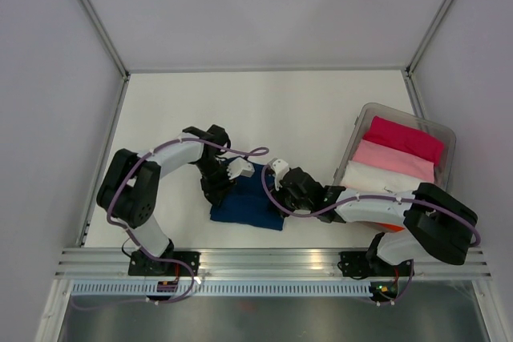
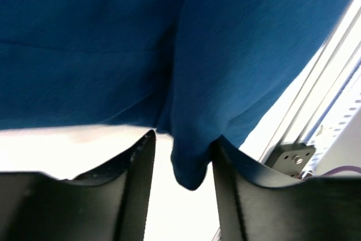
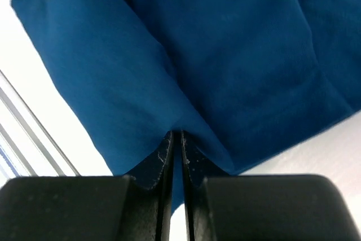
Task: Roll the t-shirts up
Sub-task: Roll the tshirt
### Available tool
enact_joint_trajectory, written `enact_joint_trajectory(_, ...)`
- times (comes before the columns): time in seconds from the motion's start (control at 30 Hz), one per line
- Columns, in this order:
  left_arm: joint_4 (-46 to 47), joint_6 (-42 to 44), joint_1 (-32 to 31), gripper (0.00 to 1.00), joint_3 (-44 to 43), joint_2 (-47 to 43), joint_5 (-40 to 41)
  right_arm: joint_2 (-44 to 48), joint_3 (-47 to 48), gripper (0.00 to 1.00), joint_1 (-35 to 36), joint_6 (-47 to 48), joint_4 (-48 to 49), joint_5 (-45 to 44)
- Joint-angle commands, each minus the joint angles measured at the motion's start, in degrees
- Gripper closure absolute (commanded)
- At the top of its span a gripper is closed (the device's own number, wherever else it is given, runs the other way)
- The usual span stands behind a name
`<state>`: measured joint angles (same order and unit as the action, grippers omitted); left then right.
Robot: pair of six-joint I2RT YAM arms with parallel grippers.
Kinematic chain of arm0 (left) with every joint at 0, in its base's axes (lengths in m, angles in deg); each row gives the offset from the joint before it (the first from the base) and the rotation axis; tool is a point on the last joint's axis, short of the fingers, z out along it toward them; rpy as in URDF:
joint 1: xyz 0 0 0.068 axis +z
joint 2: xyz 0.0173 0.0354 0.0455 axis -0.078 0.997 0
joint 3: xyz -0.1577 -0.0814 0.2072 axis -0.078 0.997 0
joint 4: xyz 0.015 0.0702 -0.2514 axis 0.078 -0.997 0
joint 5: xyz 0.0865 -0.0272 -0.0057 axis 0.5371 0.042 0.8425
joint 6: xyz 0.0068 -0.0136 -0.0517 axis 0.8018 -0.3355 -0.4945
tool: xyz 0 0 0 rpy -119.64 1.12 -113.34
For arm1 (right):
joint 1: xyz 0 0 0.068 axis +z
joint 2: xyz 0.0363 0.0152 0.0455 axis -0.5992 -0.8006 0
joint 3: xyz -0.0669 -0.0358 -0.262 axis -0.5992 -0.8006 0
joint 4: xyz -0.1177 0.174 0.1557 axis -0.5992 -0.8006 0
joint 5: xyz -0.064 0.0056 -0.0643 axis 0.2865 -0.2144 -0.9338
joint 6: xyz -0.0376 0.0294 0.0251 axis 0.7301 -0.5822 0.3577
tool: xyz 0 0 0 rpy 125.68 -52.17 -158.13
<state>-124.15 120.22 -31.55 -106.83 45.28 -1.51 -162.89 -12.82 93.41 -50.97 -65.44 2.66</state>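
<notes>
Seen from above, both arms bend low over the white desk (image 1: 264, 110) and meet at a folded dark navy-blue cotton t-shirt (image 1: 244, 207) lying near the front edge. The left arm curls in from the left, and the left tool (image 1: 227, 186) sits at the shirt's upper left edge. Its fingers are apart, with a drooping fold of blue cloth between them, not pinched. The right arm reaches leftward, and the right tool (image 1: 280, 190) sits at the shirt's upper right edge, fingers pressed together on a pinch of cloth. At far right, a clear plastic bin (image 1: 365, 118) holds a folded magenta tee (image 1: 405, 138), a pale pink tee (image 1: 393, 159) and a white tee (image 1: 377, 178).
</notes>
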Motion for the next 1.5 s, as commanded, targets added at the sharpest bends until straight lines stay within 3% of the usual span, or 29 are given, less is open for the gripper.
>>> enact_joint_trajectory(0.0, 0.5, 2.0, 0.2, 0.48, -2.7, -3.8, 2.8, -0.5, -2.0, 0.86, -0.3, -4.9, 2.2, -2.7)
enact_joint_trajectory(0.3, -2.3, 15.7, 0.2, 0.44, -3.0, -16.9, 3.3, -1.1, -1.9, 0.88, -1.3, -6.0, 0.2, -3.9)
enact_joint_trajectory(0.43, -3.5, 20.5, -2.4, 0.29, -3.8, -28.4, -1.8, -0.5, -2.1, 0.88, -1.4, -6.7, 0.4, -5.5)
enact_joint_trajectory(0.6, 5.2, 12.1, -13.8, 0.34, 12.3, -34.0, 8.9, -0.7, -2.4, 0.88, -1.8, -7.5, 2.0, -4.9)
enact_joint_trajectory(0.77, 18.6, 10.5, -18.4, 0.28, 23.8, -40.8, 14.5, -1.2, -2.4, 0.88, -1.9, -7.8, 2.1, -4.6)
enact_joint_trajectory(1.17, 27.8, 8.9, -19.8, 0.28, 29.7, -34.5, 20.7, -0.5, -2.3, 0.87, -1.9, -5.9, 3.0, -3.2)
enact_joint_trajectory(1.27, 32.0, 9.3, -19.8, 0.4, 32.2, -34.9, 21.1, 1.5, -2.4, 0.85, -1.9, -3.8, 3.1, -2.4)
enact_joint_trajectory(1.3, 33.0, 10.0, -19.7, 0.59, 32.7, -34.9, 21.0, 2.1, -2.4, 0.84, -1.9, -3.0, 3.0, -2.2)
enact_joint_trajectory(1.33, 33.7, 10.2, -19.8, 0.68, 33.4, -34.9, 21.0, 3.5, -2.4, 0.83, -1.9, -1.2, 2.6, -2.3)
enact_joint_trajectory(1.37, 34.7, 10.5, -19.8, 0.88, 33.5, -34.8, 20.9, 4.4, -2.1, 0.82, -1.9, -0.3, 1.4, -2.3)
enact_joint_trajectory(1.4, 34.9, 10.4, -19.8, 0.97, 33.4, -34.7, 20.8, 5.2, -2.0, 0.81, -1.9, 0.7, 0.7, -2.4)
enact_joint_trajectory(1.47, 34.9, 9.8, -19.8, 0.98, 32.4, -34.3, 20.8, 7.9, -1.2, 0.77, -1.9, 3.9, -1.0, -2.4)
